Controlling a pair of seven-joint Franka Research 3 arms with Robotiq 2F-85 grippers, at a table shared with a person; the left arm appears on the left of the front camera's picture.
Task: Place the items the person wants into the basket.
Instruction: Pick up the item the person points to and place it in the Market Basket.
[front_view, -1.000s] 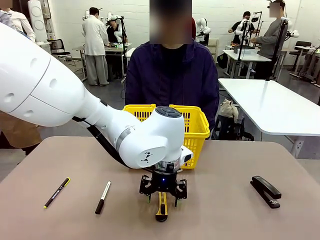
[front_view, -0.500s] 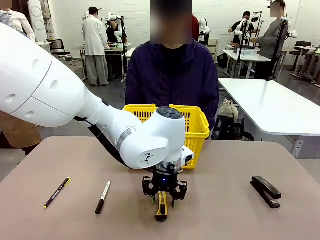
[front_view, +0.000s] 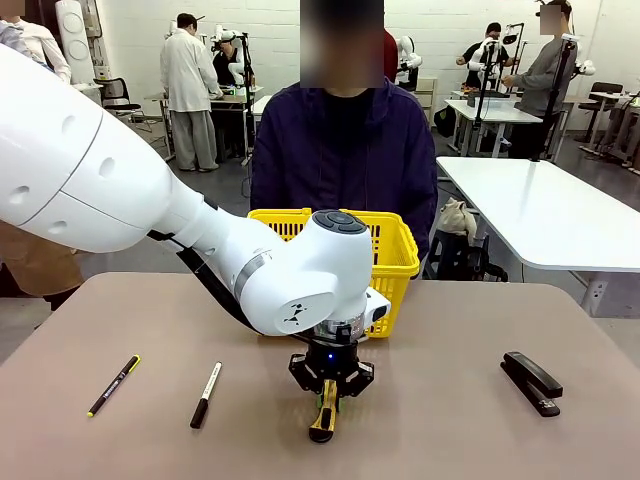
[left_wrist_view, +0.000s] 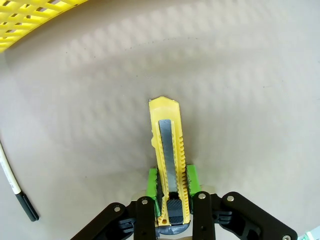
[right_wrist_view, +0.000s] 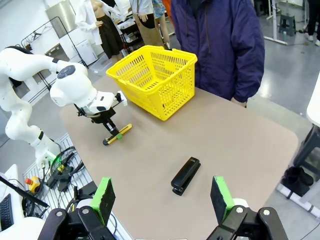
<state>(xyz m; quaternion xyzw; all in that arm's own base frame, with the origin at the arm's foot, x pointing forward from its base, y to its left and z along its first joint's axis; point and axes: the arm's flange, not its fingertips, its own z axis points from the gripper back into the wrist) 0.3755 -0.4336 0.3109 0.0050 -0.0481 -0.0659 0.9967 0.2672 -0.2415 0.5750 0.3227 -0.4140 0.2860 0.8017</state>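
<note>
The left hand (left_wrist_view: 173, 181) was clamped on the utility knife (left_wrist_view: 167, 135), lying on the worktop (front_view: 450, 420) at lower centre. Grasping seemed done; next it likely needed lifting over the basket (front_view: 395, 255) rim above.

Slim yellow-and-black utility knife (left_wrist_view: 169, 165) lying on the table (front_view: 450, 440) near its front edge, dark blade strip facing up, pinched near one end between the green pads of the left gripper (front_view: 325, 398). Black stapler (front_view: 531, 382) closed and flat, well off to the right, nothing touching it. Bright yellow lattice basket (front_view: 392, 262) upright at the far side, handles folded down, just beyond the knife and right in front of the person (front_view: 343, 160) in the dark zip jacket.
</note>
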